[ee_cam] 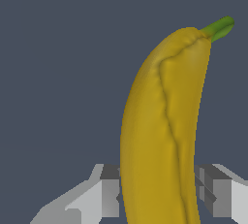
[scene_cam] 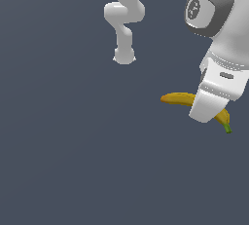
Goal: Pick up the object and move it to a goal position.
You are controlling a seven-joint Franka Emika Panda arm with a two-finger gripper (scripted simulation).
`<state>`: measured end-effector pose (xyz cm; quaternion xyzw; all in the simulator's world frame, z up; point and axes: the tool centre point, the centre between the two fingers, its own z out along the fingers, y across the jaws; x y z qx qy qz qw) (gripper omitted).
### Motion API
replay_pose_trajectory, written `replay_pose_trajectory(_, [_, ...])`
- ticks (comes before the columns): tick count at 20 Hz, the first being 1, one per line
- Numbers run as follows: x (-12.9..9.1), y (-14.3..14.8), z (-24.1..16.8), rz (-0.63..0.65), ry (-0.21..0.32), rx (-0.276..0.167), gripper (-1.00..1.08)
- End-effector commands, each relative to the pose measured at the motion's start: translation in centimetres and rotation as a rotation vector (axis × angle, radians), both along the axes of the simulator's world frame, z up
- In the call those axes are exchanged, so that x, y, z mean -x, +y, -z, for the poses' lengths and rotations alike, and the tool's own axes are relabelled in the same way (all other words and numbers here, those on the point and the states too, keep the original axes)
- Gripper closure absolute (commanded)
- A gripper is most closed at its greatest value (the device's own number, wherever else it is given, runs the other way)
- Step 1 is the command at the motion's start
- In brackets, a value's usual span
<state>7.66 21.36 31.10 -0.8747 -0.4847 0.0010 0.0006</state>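
The object is a small curved yellow banana point(scene_cam: 177, 99) with a green stem tip, lying at the exterior view's right. My gripper point(scene_cam: 206, 117) has come down over its middle, and the white hand hides that part, so only the two ends show. In the wrist view the banana point(ee_cam: 160, 97) runs lengthwise between the two fingers point(ee_cam: 110, 194), and my gripper point(ee_cam: 160, 196) is shut on it with both pads against its sides. Whether the banana rests on the floor or is lifted cannot be told.
The arm's white base and lower links point(scene_cam: 124, 19) stand at the back centre of the exterior view. A plain dark grey floor point(scene_cam: 73, 146) lies all around.
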Motion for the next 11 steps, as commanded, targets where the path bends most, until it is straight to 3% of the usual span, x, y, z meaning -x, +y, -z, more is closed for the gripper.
replay_pose_trajectory(1, [-0.29, 0.40, -0.59, 0.000, -0.002, 0.000, 1.08])
replay_pose_trajectory(11, [-0.68, 0.91, -1.14, 0.000, -0.002, 0.000, 1.08])
